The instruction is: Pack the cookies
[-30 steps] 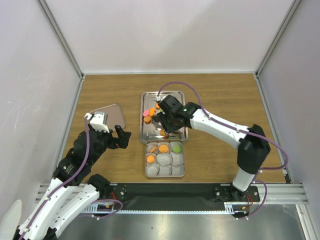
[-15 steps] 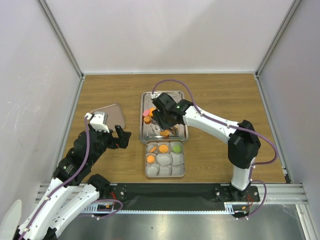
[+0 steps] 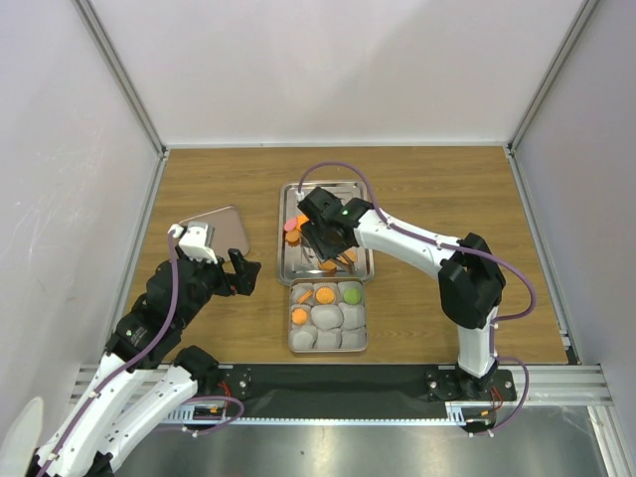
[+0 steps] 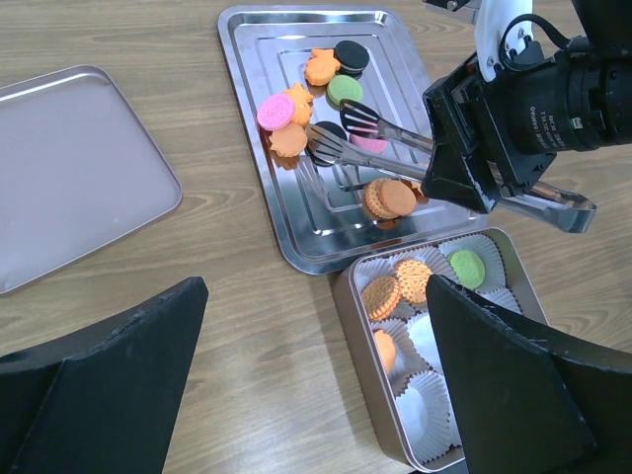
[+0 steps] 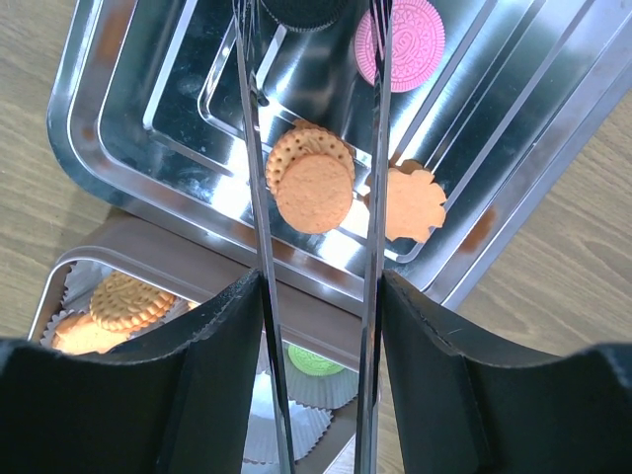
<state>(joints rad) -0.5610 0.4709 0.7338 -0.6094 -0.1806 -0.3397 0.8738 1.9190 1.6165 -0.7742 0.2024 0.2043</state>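
Loose cookies lie in a steel tray point(image 3: 283, 238): black point(image 4: 351, 54), green point(image 4: 344, 89), pink point(image 4: 275, 111) and a stack of two orange ones point(image 4: 390, 197). My right gripper point(image 3: 333, 238) is shut on metal tongs point(image 4: 395, 133) and holds them over the tray. In the right wrist view the tongs' arms point(image 5: 252, 148) stand apart on either side of the orange stack point(image 5: 312, 178), holding nothing. A tin point(image 4: 346, 306) lined with paper cups holds three orange cookies point(image 4: 380, 296) and a green one point(image 4: 466, 267). My left gripper point(image 4: 316, 326) is open and empty, left of the tin.
The tin's flat lid point(image 3: 224, 234) lies on the wooden table at the left, beside my left arm. A pink cookie point(image 5: 400, 44) and a flower-shaped orange one point(image 5: 410, 205) lie just outside the tongs. The tin sits right in front of the tray.
My right arm has barely moved the tongs over the tray. The left arm has not moved.
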